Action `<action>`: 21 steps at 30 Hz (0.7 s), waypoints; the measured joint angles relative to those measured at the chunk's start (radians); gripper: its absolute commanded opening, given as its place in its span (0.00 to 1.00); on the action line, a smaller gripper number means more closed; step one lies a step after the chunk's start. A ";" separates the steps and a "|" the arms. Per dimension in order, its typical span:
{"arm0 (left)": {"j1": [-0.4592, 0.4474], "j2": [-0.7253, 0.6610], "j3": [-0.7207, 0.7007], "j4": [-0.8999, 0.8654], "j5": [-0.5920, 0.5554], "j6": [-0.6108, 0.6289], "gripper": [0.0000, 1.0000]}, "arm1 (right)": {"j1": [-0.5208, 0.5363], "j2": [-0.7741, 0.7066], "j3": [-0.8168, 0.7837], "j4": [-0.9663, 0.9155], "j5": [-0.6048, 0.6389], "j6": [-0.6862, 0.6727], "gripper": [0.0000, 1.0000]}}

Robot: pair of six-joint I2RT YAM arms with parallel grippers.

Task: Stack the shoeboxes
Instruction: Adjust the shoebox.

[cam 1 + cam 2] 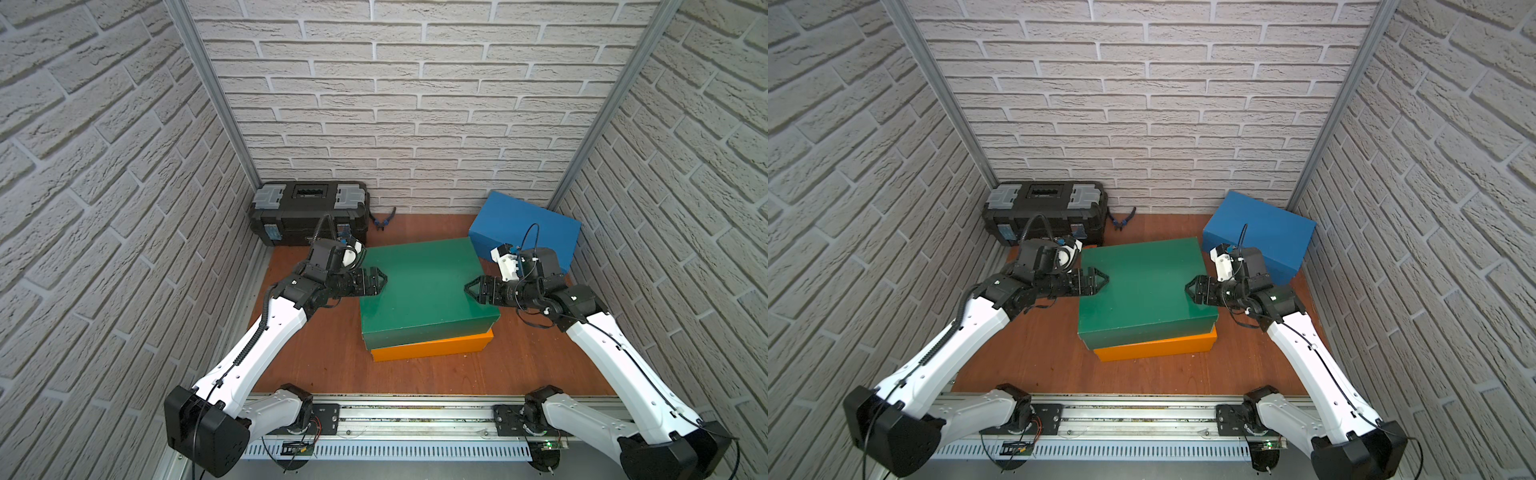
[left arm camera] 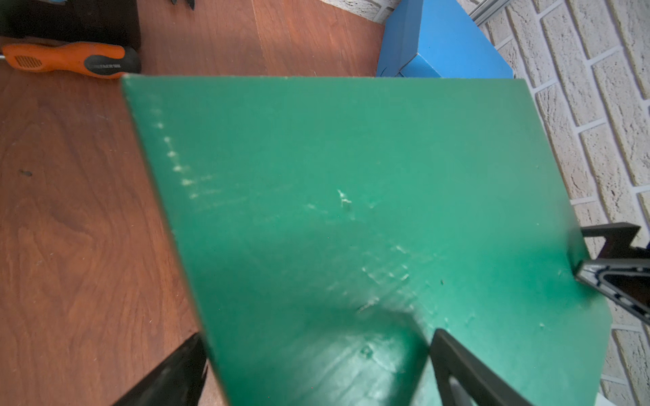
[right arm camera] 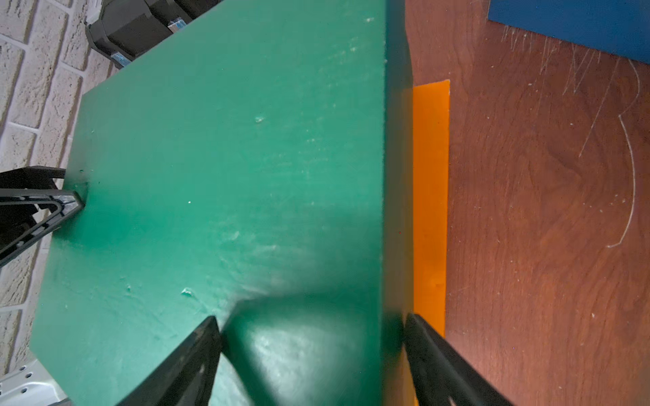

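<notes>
green box [image 1: 424, 286] — scuffed, orange box [image 1: 432, 347], blue box [image 1: 528, 226]

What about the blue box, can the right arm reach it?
Probably yes: the blue box is close by the right gripper, bare table between, once it lets go of the green box.

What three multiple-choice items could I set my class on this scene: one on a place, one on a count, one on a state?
1. Where is the blue shoebox?
A. On top of the stack.
B. At the back right, off the stack.
C. Held in the air.

2. How many shoeboxes are stacked?
A. None.
B. Two.
C. Three.

3. The black toolbox is:
A. Shut.
B. Open.
C. Upside down.

Answers:
1 B, it stands apart by the back wall.
2 B, only the green shoebox lies on the orange shoebox.
3 A, its lid is down.
</notes>
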 measured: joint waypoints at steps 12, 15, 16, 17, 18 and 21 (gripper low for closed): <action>-0.036 0.039 0.014 0.042 -0.017 -0.016 0.98 | 0.000 -0.023 -0.007 -0.001 0.059 0.017 0.82; -0.044 0.040 0.014 0.045 -0.027 -0.024 0.98 | -0.001 -0.024 -0.007 -0.001 0.066 0.018 0.82; -0.045 0.040 0.014 0.045 -0.028 -0.025 0.98 | -0.001 -0.024 -0.007 -0.001 0.066 0.018 0.82; -0.045 0.040 0.014 0.045 -0.029 -0.026 0.98 | -0.001 -0.024 -0.007 -0.001 0.067 0.018 0.82; -0.046 0.040 0.014 0.045 -0.031 -0.026 0.98 | -0.001 -0.024 -0.007 -0.001 0.067 0.018 0.83; -0.047 0.040 0.014 0.045 -0.033 -0.027 0.98 | -0.001 -0.024 -0.007 0.000 0.067 0.018 0.84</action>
